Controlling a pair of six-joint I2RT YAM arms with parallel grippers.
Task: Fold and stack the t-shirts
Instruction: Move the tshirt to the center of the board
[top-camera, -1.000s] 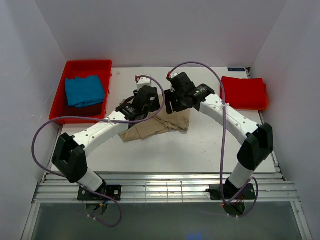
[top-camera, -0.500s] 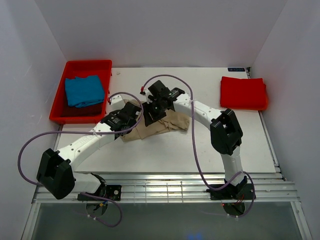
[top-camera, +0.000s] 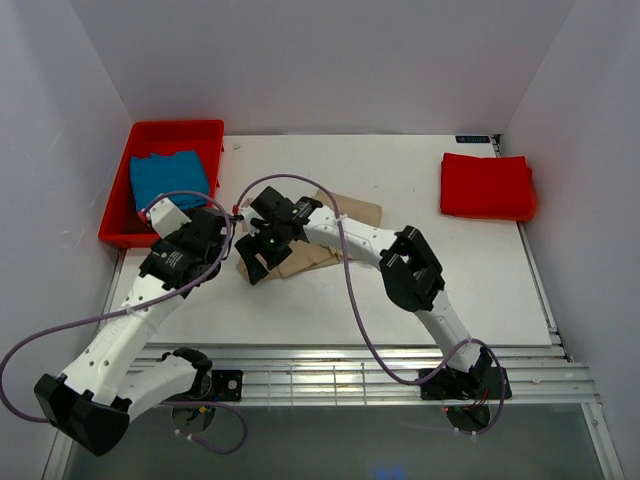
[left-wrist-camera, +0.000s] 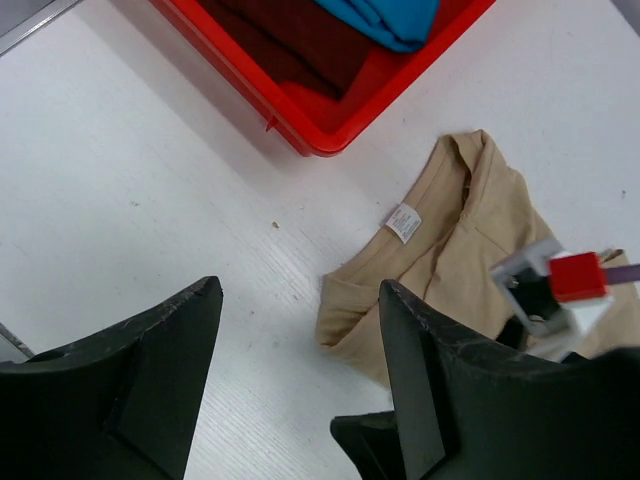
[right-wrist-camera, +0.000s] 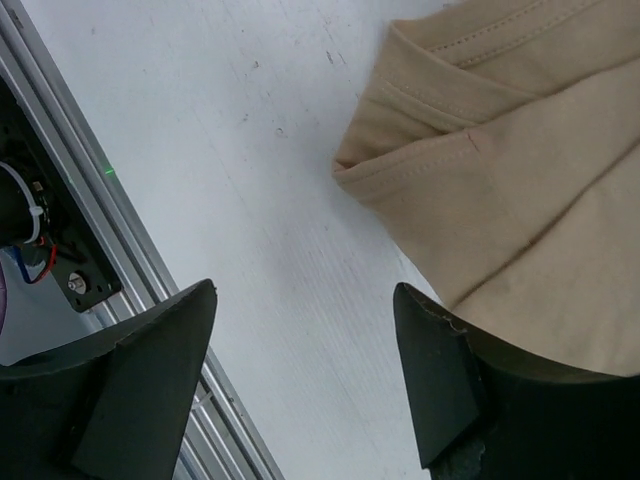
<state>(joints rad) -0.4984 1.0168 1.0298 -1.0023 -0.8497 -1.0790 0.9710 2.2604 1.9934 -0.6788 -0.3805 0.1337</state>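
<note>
Your right arm (top-camera: 352, 236) lies across the tan t-shirt (top-camera: 356, 212) in the middle of the table (top-camera: 379, 307), so from above you get only its far edge and a strip by the wrist. How it's folded underneath, you can't tell. The left wrist view gives you its collar and white label (left-wrist-camera: 404, 222), but the other arm's wrist cuts off the rest. The right wrist view catches just 1 stitched corner, running out of frame.

Left claw (left-wrist-camera: 298, 300) is spread wide, holding nothing, over bare table between the red tray (top-camera: 175, 130) and the tan t-shirt. Right claw (right-wrist-camera: 302, 300) is wide too, also holding nothing, with the hem corner just beside its far finger and the near-edge rails (right-wrist-camera: 60, 180) at the side.

The blue t-shirt (top-camera: 165, 177) sits in the tray at the far left corner on a dark maroon cloth (left-wrist-camera: 290, 40), both clipped in the wrist view. The red t-shirt (top-camera: 487, 186) lies folded at the right edge, well apart. Bare white surface runs from the tan t-shirt to the near edge.
</note>
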